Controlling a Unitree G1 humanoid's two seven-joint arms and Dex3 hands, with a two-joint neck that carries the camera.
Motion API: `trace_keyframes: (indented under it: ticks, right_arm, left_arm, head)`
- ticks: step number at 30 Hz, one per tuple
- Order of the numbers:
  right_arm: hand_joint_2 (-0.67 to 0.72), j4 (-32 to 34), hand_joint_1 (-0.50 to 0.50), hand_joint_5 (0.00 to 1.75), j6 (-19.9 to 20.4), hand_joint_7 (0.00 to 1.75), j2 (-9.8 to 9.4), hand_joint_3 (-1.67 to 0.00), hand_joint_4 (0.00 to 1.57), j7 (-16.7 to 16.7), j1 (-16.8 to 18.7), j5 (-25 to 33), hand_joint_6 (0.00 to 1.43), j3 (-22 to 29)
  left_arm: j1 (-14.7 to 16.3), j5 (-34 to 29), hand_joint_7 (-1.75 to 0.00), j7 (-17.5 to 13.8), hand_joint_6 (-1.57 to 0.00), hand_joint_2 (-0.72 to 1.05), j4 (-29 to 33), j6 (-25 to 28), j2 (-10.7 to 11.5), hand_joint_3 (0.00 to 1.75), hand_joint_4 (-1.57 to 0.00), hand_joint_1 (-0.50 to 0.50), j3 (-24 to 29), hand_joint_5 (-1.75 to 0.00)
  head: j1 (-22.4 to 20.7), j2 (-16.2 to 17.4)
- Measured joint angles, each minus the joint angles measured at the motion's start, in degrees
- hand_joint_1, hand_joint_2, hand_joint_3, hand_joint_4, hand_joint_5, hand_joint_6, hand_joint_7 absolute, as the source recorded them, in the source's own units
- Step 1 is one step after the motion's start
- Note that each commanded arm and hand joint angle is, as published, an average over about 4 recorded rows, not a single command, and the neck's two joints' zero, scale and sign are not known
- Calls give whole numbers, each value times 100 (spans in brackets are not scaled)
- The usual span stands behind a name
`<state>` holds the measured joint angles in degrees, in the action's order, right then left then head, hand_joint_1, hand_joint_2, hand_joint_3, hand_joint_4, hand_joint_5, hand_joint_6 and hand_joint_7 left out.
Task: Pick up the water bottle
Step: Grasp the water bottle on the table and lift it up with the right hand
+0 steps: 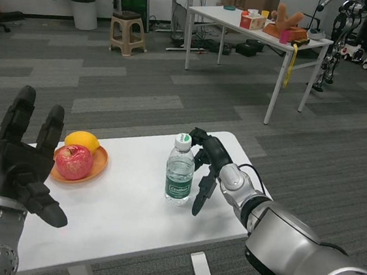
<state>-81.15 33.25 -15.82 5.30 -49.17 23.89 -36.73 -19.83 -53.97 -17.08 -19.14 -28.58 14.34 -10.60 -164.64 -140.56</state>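
Here, right hand (205, 166) just beside water bottle (180, 170), fingers spread wide, empty, left hand (20, 163) raised, fingers apart.

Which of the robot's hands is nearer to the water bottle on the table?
The right. The right hand is open right beside the water bottle, fingers around its far side without gripping. The left hand is raised and open at the table's opposite end, beside the fruit plate.

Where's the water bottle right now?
Head view: the water bottle stands upright right of centre on the white table, beside the right hand.
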Motion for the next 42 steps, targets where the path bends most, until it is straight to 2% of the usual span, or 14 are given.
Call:
trace_keyframes:
  ticks: [2, 6, 10, 11, 13, 17, 21, 25, 27, 32, 34, 35, 39, 42]
  right_arm:
    - [66, 3, -46, 165, 0, 157, 0, 0, 84, -23, 18, 0, 53, 50]
    - [65, 20, -46, 165, 0, 155, -2, 0, 81, -59, 137, 1, 52, 173]
    - [63, 112, -46, 162, -3, 168, -10, 0, 60, -137, 313, 1, 19, 278]
    - [61, 136, -46, 160, -4, 168, -11, 0, 56, -144, 341, 1, 16, 306]
    - [63, 160, -46, 150, -4, 168, -12, 0, 47, -149, 374, 1, 11, 343]
    - [65, 161, -46, 116, -4, 162, -12, 0, 31, -149, 379, 1, 6, 345]
    - [66, 162, -46, 95, -4, 161, -11, 0, 31, -152, 379, 1, 6, 336]
    - [66, 163, -46, 82, -4, 161, -11, 0, 24, -155, 379, 1, 4, 348]
    - [65, 163, -46, 68, -4, 157, -11, 0, 20, -157, 379, 1, 3, 373]
    - [60, 163, -46, 27, -10, 129, -11, 0, 18, -213, 379, 2, 0, 394]
    - [60, 170, -46, 15, -16, 113, -11, 0, 12, -243, 379, 2, 0, 393]
    - [60, 190, -46, 7, -20, 99, -11, 0, 7, -268, 379, 2, 0, 392]
    - [60, 254, -47, 0, -37, 49, -10, 0, 0, -343, 379, 4, 0, 336]
    - [60, 269, -46, 0, -43, 30, -7, 0, 0, -373, 379, 3, 0, 238]
  left_arm:
    - [0, 0, 0, 0, 0, -64, 0, 0, 0, 9, 0, -50, 0, 0]
    - [10, 0, 0, 0, 0, -64, 0, -1, 0, 9, 0, -50, 2, 0]
    - [40, 0, 0, 0, 0, -64, 1, -1, 0, 0, 0, -50, 15, 0]
    - [48, 0, 0, 0, 0, -64, 2, -1, 0, 0, 0, -50, 19, 0]
    - [60, 0, 0, 0, 0, -64, 2, -1, 0, 4, 0, -50, 26, 0]
    - [63, 0, 0, 0, 0, -64, 2, -1, 0, 9, 0, -50, 28, 0]
    - [64, 0, 0, 0, 0, -64, 2, -1, 0, 9, 0, -50, 28, 0]
    - [64, 0, 0, 0, 0, -66, 2, -1, 0, 9, 0, -50, 28, 0]
    - [64, 0, 0, 0, 0, -68, 2, -1, 0, 9, 0, -49, 28, 0]
    - [64, 0, 0, 0, 0, -64, 2, -1, 0, 9, 0, -50, 28, 0]
    - [64, 0, 0, 0, 0, -64, 2, -1, 0, 9, 0, -50, 28, 0]
    - [64, 0, 0, 0, 0, -64, 2, -1, 0, 9, 0, -50, 28, 0]
    - [64, 0, 0, 0, 0, -64, 2, -1, 0, 4, 0, -50, 27, 0]
    - [64, 0, 0, 0, 0, -64, 2, -1, 0, 2, 0, -50, 27, 0]
  head:
    - [0, 0]
    - [-48, 32]
    - [-48, 32]
    - [-48, 32]
    - [-65, 36]
    - [-83, 76]
    - [-77, 85]
    - [-74, 82]
    - [-65, 83]
    - [-54, 81]
    - [-48, 73]
    - [-45, 69]
    - [-44, 62]
    - [-43, 59]
